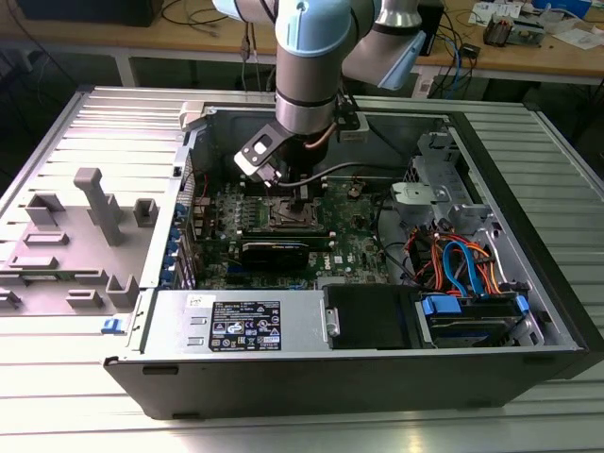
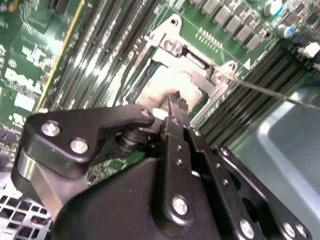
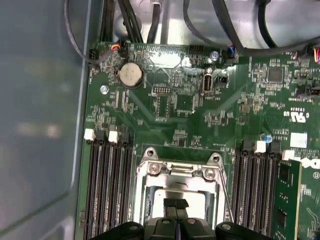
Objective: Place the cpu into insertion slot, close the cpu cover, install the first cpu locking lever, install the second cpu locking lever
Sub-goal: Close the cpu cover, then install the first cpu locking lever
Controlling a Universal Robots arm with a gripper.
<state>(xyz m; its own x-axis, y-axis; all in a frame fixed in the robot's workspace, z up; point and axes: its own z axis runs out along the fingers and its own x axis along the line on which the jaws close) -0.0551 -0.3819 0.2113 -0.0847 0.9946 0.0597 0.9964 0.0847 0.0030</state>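
The cpu (image 2: pixel 162 85) (image 3: pixel 194 197) lies flat in the slot (image 1: pixel 283 219), its silvery top directly under the gripper's (image 2: pixel 175 102) (image 3: pixel 175 204) (image 1: pixel 300 200) tips. The two black fingers are pressed together with nothing between them. Whether the tips touch the chip or hover just above it cannot be told.

The cover (image 2: pixel 192 60) (image 3: pixel 180 170), a silvery frame, surrounds the chip on all sides of the tips; whether it is fully down cannot be told. A thin lever (image 2: pixel 270 92) juts from the frame's corner, just beside the gripper, and slants out over the memory slots.

Long black memory slots (image 3: pixel 107 185) (image 2: pixel 100 60) run close along both sides of the frame, leaving narrow room beside the fingers. Beyond the tips, the green motherboard (image 3: pixel 190 110) is low and mostly flat, with a coin cell (image 3: pixel 131 75) and small connectors farther off. A grey case wall (image 3: pixel 40 125) rises to one side of the gripper, past the memory slots.

In the exterior view the arm reaches straight down into an open computer case (image 1: pixel 528 236). Coloured cables (image 1: pixel 462 264) bunch well apart from the gripper, toward the exterior view's right. The case lies on a slatted metal table (image 1: pixel 57 377), with grey fixtures (image 1: pixel 99 203) toward the exterior view's left and a wooden workbench (image 1: pixel 528 52) behind the arm.
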